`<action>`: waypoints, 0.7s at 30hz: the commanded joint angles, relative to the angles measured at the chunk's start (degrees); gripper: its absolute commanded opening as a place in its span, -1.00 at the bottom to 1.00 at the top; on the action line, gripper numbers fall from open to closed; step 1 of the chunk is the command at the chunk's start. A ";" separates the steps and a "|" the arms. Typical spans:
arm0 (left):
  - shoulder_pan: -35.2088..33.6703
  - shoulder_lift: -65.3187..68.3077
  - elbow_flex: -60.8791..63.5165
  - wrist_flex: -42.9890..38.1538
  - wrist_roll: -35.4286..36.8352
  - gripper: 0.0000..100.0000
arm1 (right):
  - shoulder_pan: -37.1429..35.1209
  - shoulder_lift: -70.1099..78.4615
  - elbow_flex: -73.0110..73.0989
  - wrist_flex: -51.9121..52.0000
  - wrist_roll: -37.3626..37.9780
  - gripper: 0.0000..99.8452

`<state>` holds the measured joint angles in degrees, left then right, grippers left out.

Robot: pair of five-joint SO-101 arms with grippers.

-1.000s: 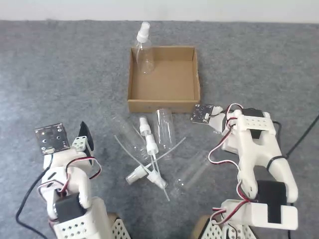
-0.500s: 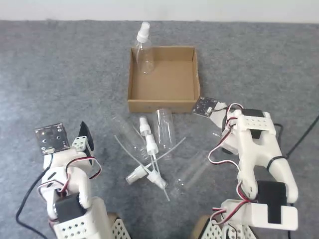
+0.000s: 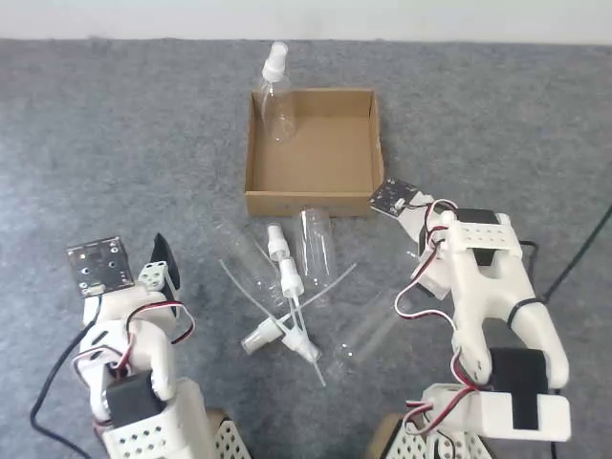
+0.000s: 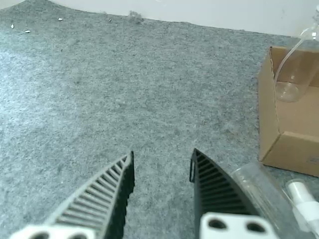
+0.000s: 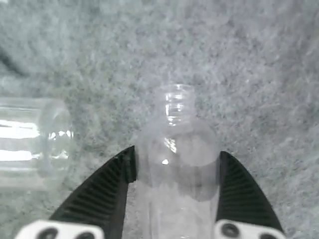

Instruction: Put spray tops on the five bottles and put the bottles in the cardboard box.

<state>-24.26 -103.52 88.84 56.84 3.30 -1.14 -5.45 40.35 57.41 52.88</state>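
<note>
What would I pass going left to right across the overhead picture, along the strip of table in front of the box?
left arm → left bottle → middle bottle → right bottle → right arm

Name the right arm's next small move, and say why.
Probably lift the bottle a little off the mat and bring it toward the loose spray tops. The right gripper has its jaws against both sides of the bottle, whose neck is bare. The left gripper is open and empty, so it looks free to fetch a top.
</note>
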 commanded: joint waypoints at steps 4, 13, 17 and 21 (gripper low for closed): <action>-0.18 -0.44 -0.75 0.00 0.00 -0.65 | -0.31 0.13 -0.70 0.04 1.14 -0.57; -0.18 -0.44 -0.75 0.00 0.00 -0.65 | -0.22 -0.31 -0.62 0.57 2.02 -0.79; -0.18 -0.44 -0.75 0.00 0.00 -0.65 | -0.04 -0.57 -1.05 2.86 2.02 -0.80; -0.18 -0.44 -0.75 0.00 0.00 -0.65 | -0.13 -2.33 -1.05 4.79 2.02 -0.80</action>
<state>-24.35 -103.52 88.84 56.84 3.30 -0.88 -5.54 40.35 60.13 54.20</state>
